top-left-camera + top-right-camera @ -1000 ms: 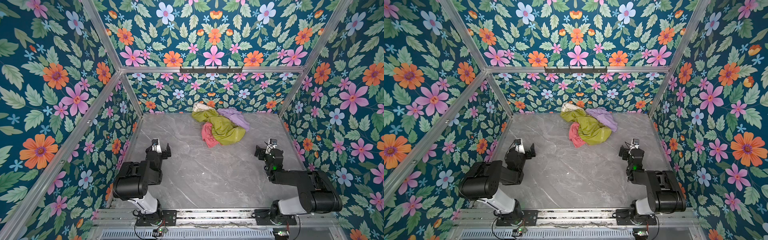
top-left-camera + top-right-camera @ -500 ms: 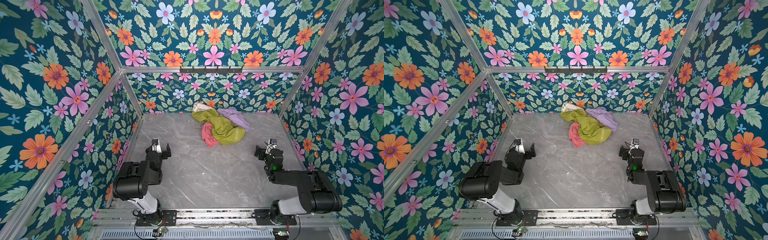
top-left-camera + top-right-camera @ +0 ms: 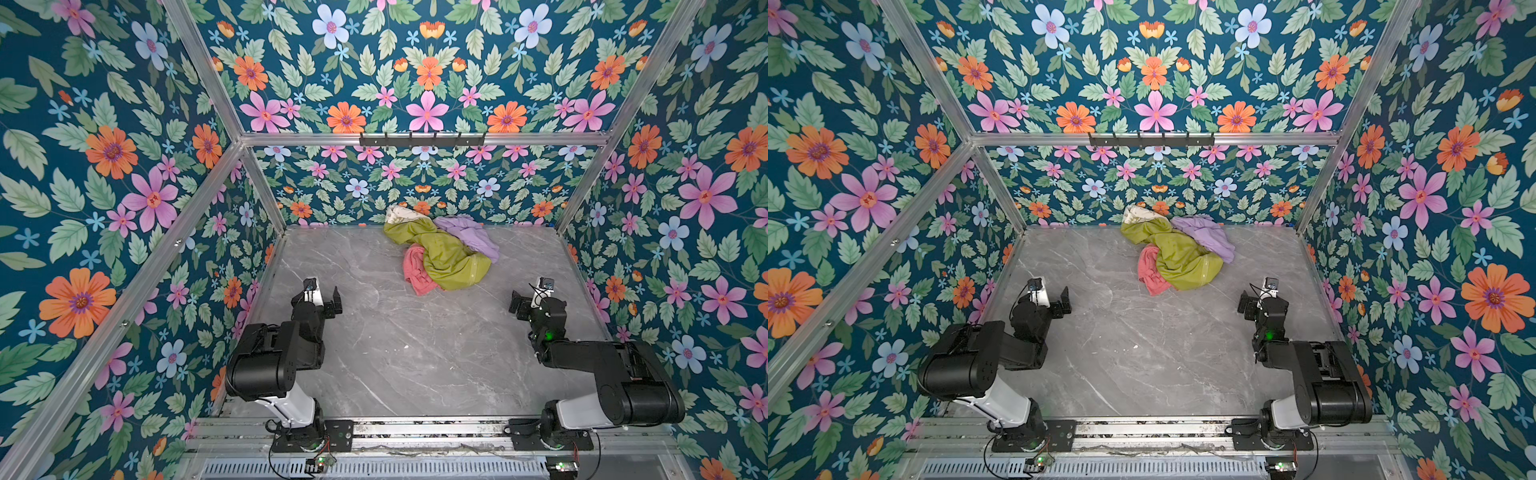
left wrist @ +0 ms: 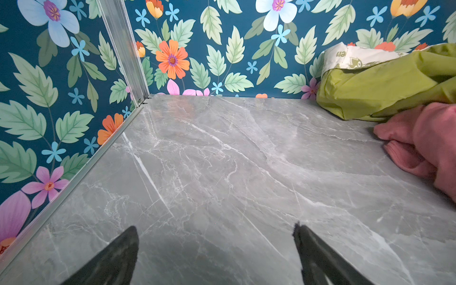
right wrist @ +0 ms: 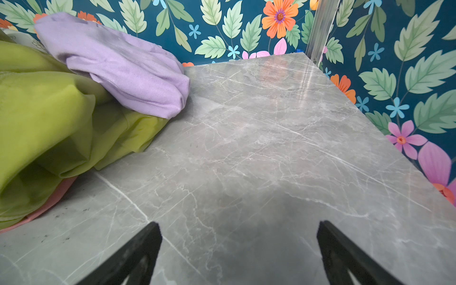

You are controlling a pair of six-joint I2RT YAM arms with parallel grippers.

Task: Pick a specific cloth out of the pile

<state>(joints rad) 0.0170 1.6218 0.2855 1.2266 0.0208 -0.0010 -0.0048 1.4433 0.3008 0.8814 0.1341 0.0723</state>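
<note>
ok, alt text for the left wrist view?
Salmon-pink cloth, partly cut off by the frame, lies bunched on a grey marble table against an olive-green cloth with a cream patterned cloth behind it. The left claw is open and empty over bare table, short of the cloths, with floral wall behind.

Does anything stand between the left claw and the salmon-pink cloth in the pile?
Nothing visible: bare marble tabletop lies between the open left claw and the exposed edge of the salmon-pink cloth. The olive-green cloth covers its side away from that claw.
</note>
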